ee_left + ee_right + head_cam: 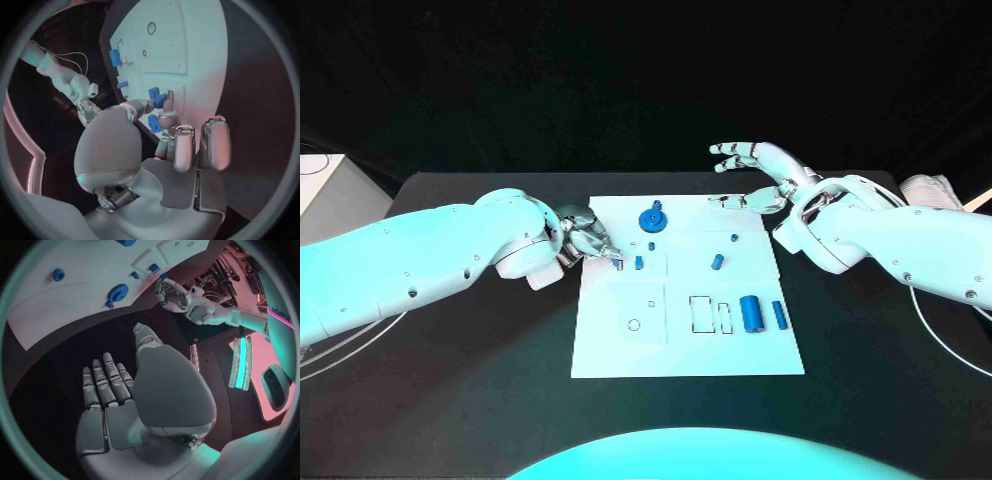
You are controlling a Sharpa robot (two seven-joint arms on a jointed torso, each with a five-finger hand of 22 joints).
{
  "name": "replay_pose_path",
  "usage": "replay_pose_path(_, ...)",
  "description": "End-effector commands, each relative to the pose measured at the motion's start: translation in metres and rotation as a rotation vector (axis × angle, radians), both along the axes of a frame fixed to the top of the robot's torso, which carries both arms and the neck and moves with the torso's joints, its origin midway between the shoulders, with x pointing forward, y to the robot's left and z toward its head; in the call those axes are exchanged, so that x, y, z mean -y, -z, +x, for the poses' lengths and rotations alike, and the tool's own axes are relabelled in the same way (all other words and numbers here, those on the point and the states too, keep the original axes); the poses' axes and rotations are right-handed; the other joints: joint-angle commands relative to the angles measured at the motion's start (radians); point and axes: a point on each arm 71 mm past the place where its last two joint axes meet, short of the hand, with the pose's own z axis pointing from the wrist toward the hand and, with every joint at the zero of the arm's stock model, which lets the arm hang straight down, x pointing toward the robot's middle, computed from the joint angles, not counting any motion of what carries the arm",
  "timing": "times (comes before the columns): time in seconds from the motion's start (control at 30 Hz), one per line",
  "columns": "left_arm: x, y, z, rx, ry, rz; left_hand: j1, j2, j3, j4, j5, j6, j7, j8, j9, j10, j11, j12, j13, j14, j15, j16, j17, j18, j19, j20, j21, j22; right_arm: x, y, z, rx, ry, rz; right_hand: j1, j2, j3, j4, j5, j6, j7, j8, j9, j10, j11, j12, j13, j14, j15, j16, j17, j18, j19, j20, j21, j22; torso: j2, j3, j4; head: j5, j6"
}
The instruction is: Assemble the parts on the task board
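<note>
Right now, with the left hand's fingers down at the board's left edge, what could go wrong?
1. The left hand seems to pinch a small blue part; with so slight a hold it may slip or tilt.
2. Its fingers crowd the other small parts nearby and could knock them.
3. They could also nudge the task board, which seems to lie loose.
The right hand hovers open beyond the far edge, too far to steady it.

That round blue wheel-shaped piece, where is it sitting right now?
In the head view the blue wheel sits near the far edge of the white board, about midway between the left hand and the right hand, touched by neither.
</note>
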Motion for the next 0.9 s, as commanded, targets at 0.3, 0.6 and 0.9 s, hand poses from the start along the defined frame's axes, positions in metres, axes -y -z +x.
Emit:
replay_pose_path(0.3, 0.005, 0.002, -0.003, 0.113, 0.008, -0.094, 0.005, 0.007, 0.239, -0.233, 0.003, 0.0, -0.002, 0.005, 0.009, 0.0, 0.002, 0.005, 0.002, 0.094, 0.008, 0.002, 0.231, -0.006, 0.003, 0.003, 0.005, 0.053, 0.0, 0.0, -0.001, 0.003, -0.014, 0.002, 0.001, 0.013, 0.008, -0.002, -0.004, 0.008, 0.139, 0.006, 0.001, 0.011, 0.0, 0.001, 0.002, 0.004, -0.001, 0.0, -0.001, -0.015, -0.005, 0.0, 0.004, -0.001, -0.001, 0.0008, -0.001, 0.002, 0.004)
replay_pose_path(0.6, 0.005, 0.011, -0.005, 0.156, 0.022, -0.054, 0.005, 0.006, 0.239, -0.234, 0.003, 0.001, -0.002, 0.005, 0.009, 0.002, 0.002, 0.007, 0.004, 0.094, 0.008, 0.002, 0.231, -0.007, 0.006, 0.003, 0.007, 0.057, 0.001, 0.001, -0.001, 0.0, -0.012, 0.003, 0.001, 0.013, 0.008, -0.002, -0.004, 0.008, 0.139, 0.006, 0.001, 0.011, 0.0, 0.001, 0.002, 0.004, -0.001, 0.0, -0.001, -0.015, -0.005, 0.0, 0.004, -0.001, 0.001, -0.0003, -0.0013, 0.003, 0.003)
replay_pose_path(0.9, 0.005, 0.017, -0.007, 0.187, 0.034, -0.028, 0.005, 0.006, 0.24, -0.235, 0.002, 0.002, -0.002, 0.005, 0.009, 0.003, 0.001, 0.008, 0.005, 0.094, 0.008, 0.003, 0.232, -0.008, 0.007, 0.003, 0.008, 0.058, 0.001, 0.001, -0.001, -0.001, -0.011, 0.003, 0.001, 0.013, 0.008, -0.002, -0.004, 0.008, 0.139, 0.006, 0.001, 0.011, 0.0, 0.001, 0.002, 0.004, -0.001, 0.0, -0.001, -0.015, -0.005, 0.0, 0.004, -0.001, 0.002, -0.0019, -0.0004, 0.002, 0.001)
